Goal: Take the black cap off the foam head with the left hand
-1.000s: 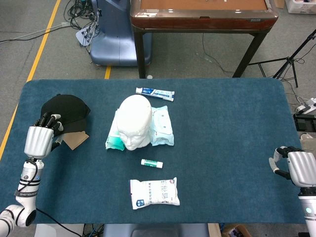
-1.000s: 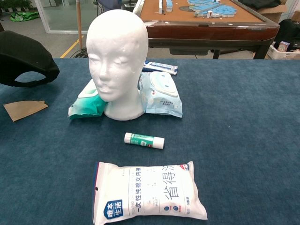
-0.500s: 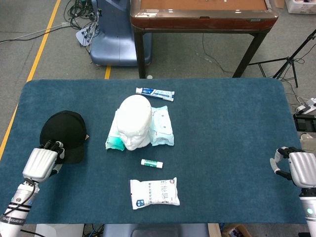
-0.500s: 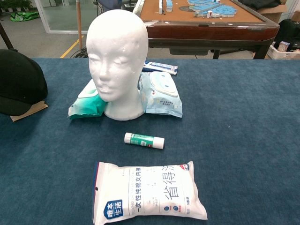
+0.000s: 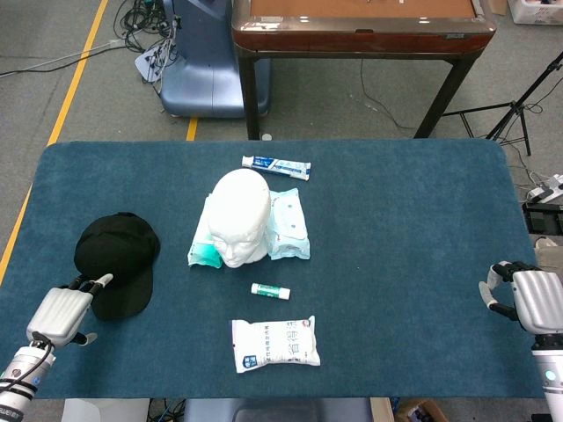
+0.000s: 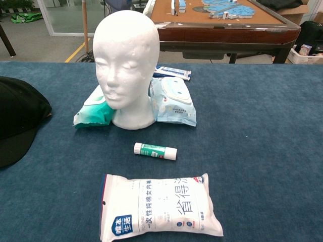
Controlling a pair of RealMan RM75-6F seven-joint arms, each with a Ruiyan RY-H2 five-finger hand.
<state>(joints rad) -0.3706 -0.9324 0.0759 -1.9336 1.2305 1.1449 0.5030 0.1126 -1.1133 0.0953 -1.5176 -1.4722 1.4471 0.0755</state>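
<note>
The black cap (image 5: 117,257) lies flat on the blue table at the left, off the foam head; the chest view shows it at the left edge (image 6: 17,121). The white foam head (image 5: 242,215) stands bare in the middle of the table (image 6: 126,65). My left hand (image 5: 62,314) is at the table's front left corner, fingers spread, with its fingertips at the near left edge of the cap's brim. My right hand (image 5: 528,299) hangs at the table's right edge with nothing in it, fingers loosely bent. Neither hand shows in the chest view.
Wipes packs (image 5: 288,224) and a green pack (image 5: 204,251) lie against the head's base. A toothpaste box (image 5: 276,165) lies behind it. A glue stick (image 6: 155,150) and a white tissue packet (image 6: 159,209) lie in front. A wooden table (image 5: 361,26) stands beyond.
My left hand carried the cap toward the front left, set it flat on the table over the brown card, and drew back to the brim's edge. The right hand stayed still.
</note>
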